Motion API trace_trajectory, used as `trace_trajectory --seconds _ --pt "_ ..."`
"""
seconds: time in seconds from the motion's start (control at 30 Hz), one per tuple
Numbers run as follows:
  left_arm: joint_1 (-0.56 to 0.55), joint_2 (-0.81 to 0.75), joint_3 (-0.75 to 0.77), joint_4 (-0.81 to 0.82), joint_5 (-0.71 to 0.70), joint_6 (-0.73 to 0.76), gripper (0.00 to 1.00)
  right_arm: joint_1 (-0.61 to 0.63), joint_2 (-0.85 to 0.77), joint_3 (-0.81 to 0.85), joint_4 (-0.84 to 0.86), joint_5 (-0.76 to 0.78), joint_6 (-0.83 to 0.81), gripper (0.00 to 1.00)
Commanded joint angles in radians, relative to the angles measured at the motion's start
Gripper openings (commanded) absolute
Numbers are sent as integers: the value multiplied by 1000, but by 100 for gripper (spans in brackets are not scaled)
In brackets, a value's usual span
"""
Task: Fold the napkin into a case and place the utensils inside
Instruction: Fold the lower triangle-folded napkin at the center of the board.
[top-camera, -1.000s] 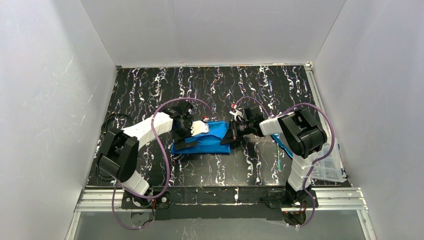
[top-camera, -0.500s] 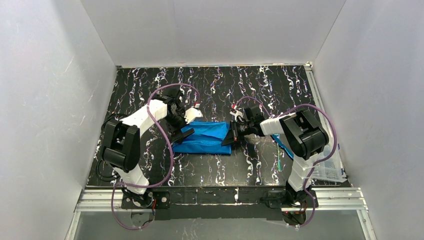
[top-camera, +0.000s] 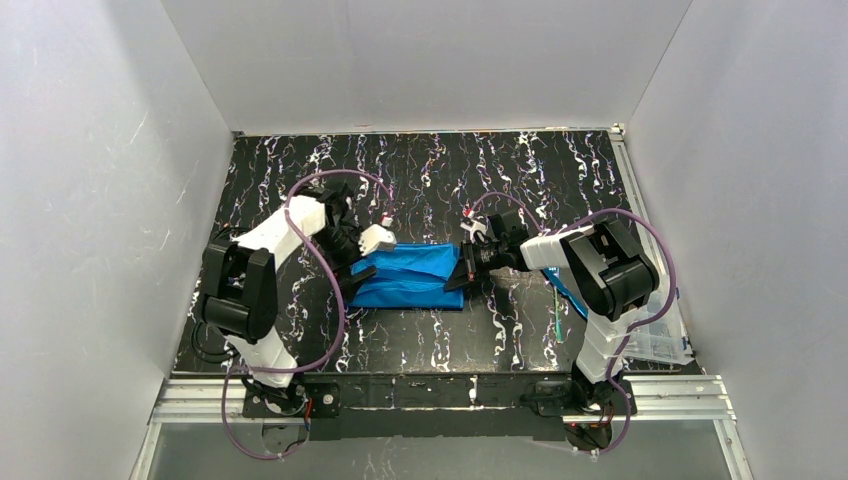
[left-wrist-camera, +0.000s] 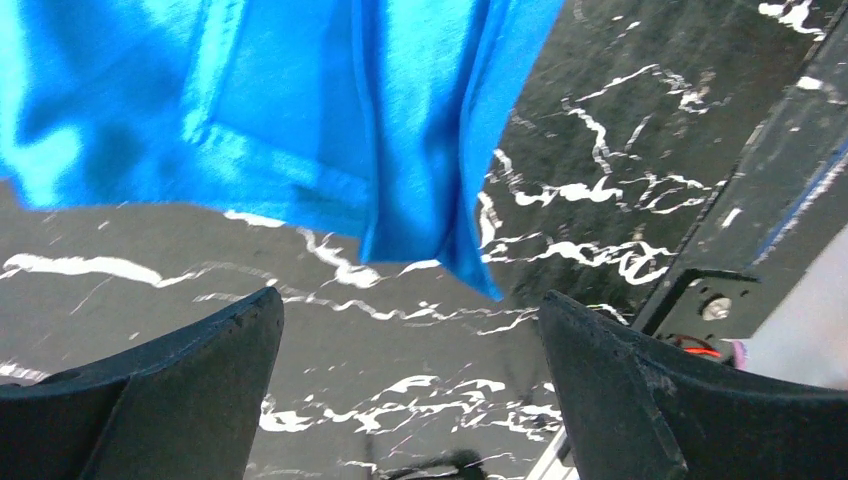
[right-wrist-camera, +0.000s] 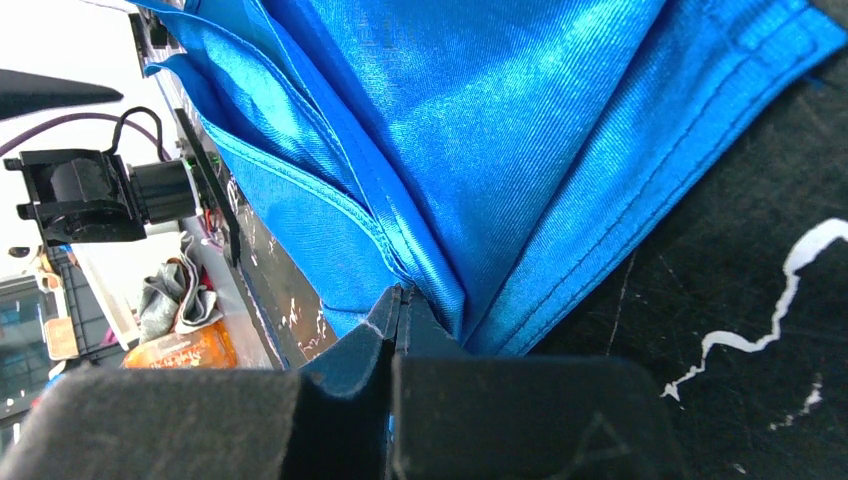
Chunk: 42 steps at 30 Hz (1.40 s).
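The bright blue napkin (top-camera: 415, 275) lies folded into a flat layered band at the middle of the table. My right gripper (top-camera: 465, 270) is at its right end, shut on a bunched fold of the cloth (right-wrist-camera: 480, 120); the right wrist view shows the fingertips (right-wrist-camera: 400, 300) pinched together on the hem. My left gripper (top-camera: 358, 270) is open just off the napkin's left end. In the left wrist view a corner of the cloth (left-wrist-camera: 300, 100) lies beyond the spread fingers (left-wrist-camera: 150, 400), with nothing between them. The utensils (top-camera: 557, 322) show as thin greenish sticks under the right arm, mostly hidden.
A clear plastic box (top-camera: 660, 330) lies at the table's right edge. Purple cables (top-camera: 335, 310) loop off both arms. White walls close in the left, back and right sides. A metal rail (top-camera: 440, 398) runs along the near edge.
My left gripper has drawn back to the left off the napkin, staying open. The napkin's left part now lies uncovered. The right gripper has stayed shut on the right end.
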Motion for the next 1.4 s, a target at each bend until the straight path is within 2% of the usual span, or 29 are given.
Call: trace_trajectory --seconds 0.0,0.13,0.23,0.3,0.33,0.43,0.47,0.53,0.63,0.73,0.83,0.9,1.0,1.23,1.37 --pt "53 -123 -9 56 -30 68 98 -5 -18 14 -11 42 -5 1" --pt "58 -281 -37 118 -83 139 98 -5 -30 1 -9 46 -4 1" --pt "92 -384 0 229 -102 138 98 -4 -38 -1 -15 49 -12 1" --pt "143 -408 -34 428 -178 -31 98 -4 -37 -3 -7 47 -11 1" --pt "159 -404 -47 442 -220 -69 98 -4 -36 -6 3 47 -5 1" --pt "210 -386 23 128 11 102 98 -5 -37 -6 17 40 7 1" --pt "211 -405 -7 103 51 142 98 -4 -39 -6 18 42 7 1" --pt "203 -483 -140 100 111 313 98 -4 -41 -3 17 39 8 1" --pt "166 -611 -353 113 151 476 81 -4 -37 0 12 35 8 1" --pt "110 -610 -396 96 168 436 65 -4 -37 -3 20 37 12 1" --pt "75 -537 -374 97 192 331 63 -4 -35 0 27 36 20 1" --pt "54 -494 -366 156 173 226 63 -3 -38 2 24 36 19 1" --pt "34 -452 -363 206 163 166 63 -4 -43 3 17 36 17 1" --pt "-34 -396 -389 280 97 117 41 -4 -46 4 9 36 15 1" --pt "-37 -339 -369 304 37 87 36 -4 -50 4 3 34 11 1"
